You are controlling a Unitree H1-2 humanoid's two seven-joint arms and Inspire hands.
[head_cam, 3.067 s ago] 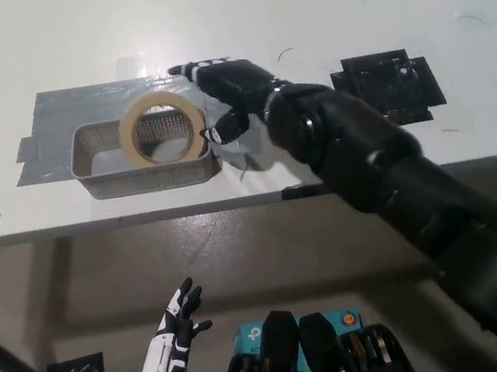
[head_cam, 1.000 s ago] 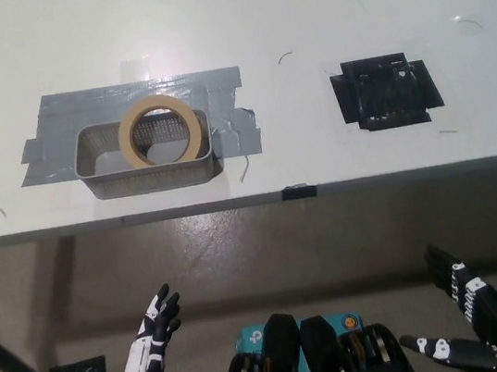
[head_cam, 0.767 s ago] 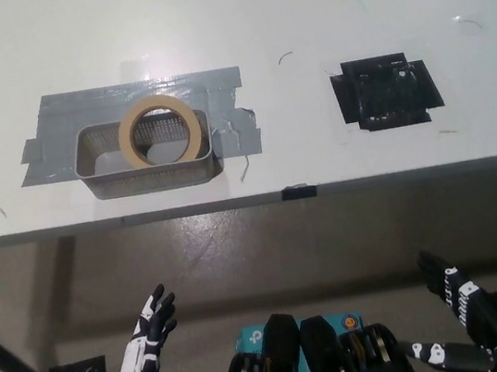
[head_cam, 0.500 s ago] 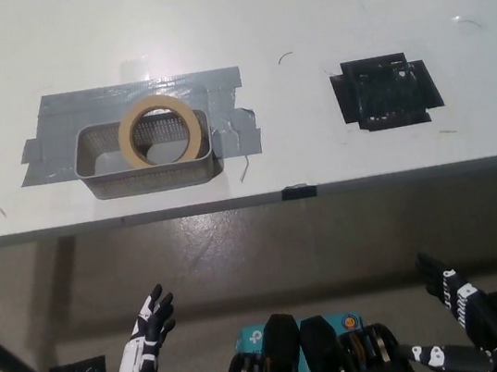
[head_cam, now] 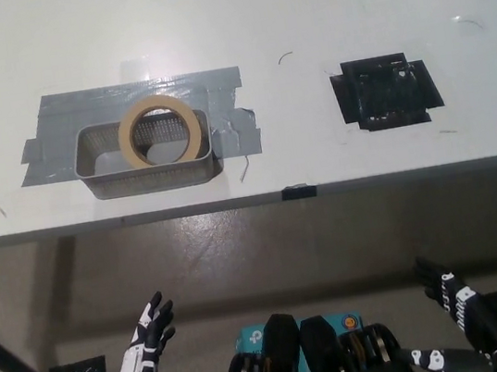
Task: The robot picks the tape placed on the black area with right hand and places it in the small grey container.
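Tape: the beige ring-shaped roll of tape [head_cam: 162, 130] stands tilted in the small grey mesh container [head_cam: 98, 163], leaning across its right half with the upper edge of the ring poking above the rim.
Container: it sits on a patch of grey tape strips [head_cam: 52, 122] stuck to the white table [head_cam: 233, 20], close to the near edge.
Black area: the black taped square [head_cam: 388, 91] lies well apart to the right, with nothing on it.
My right hand: my black right hand [head_cam: 466, 326] hangs below the table edge at the lower right, fingers spread and holding nothing.
My left hand: my white left hand [head_cam: 149, 334] rests low at the lower left, also with fingers apart and empty.
Progress: I judge the placing done, since the roll is inside the basket and both my hands are clear of the table.
Risk, the lean: the roll is propped rather than lying flat, so I think a knock to the table could make it topple, or roll out over the rim.
Risk, my arm: if I lift my right arm again near the table edge, I could bump the edge from below and shake the basket.
Risk, the basket: it looks light, and I cannot tell how firmly the grey strips hold it.
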